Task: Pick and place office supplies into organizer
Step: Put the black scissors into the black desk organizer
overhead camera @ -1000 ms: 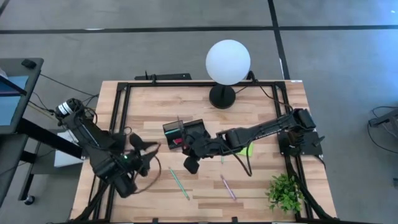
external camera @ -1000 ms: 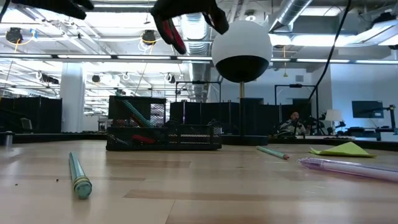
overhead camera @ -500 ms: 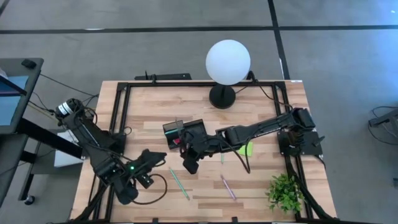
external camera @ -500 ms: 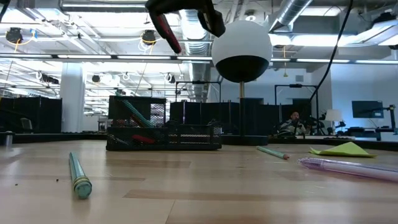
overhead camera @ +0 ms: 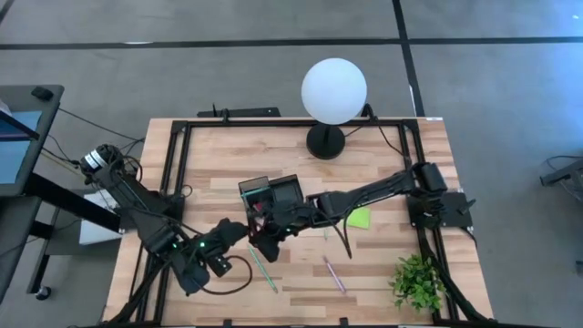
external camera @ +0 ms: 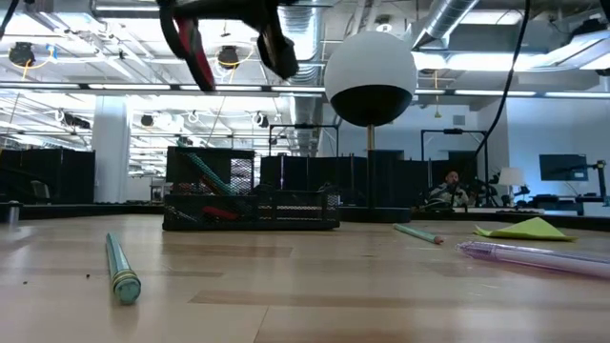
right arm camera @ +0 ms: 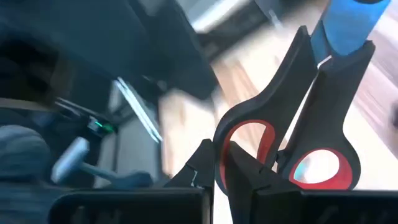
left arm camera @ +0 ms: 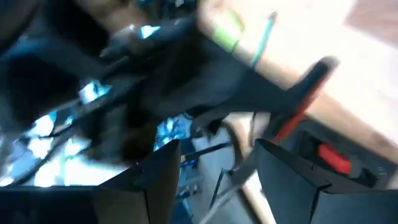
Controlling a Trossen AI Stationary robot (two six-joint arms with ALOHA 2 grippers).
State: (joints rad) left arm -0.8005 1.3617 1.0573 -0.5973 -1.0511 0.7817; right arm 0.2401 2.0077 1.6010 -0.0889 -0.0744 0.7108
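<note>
Right gripper (right arm camera: 219, 163) is clamped on the scissors (right arm camera: 292, 134), held in the air just beside the organizer (overhead camera: 273, 193). Best line them up along an open compartment, lower, then release. Left gripper (overhead camera: 239, 232) waits close by, fingers apart.

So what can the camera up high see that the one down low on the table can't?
Only the high view shows the green plant, the left gripper open near the table's front left, and the whole right arm reaching to the organizer.

Only the low view shows the room behind, with a person sitting far off, and the scissors hanging in the air, their red handle showing.

Both show the organizer, the white globe lamp, the lime-green sticky pad, and pens lying on the table.
</note>
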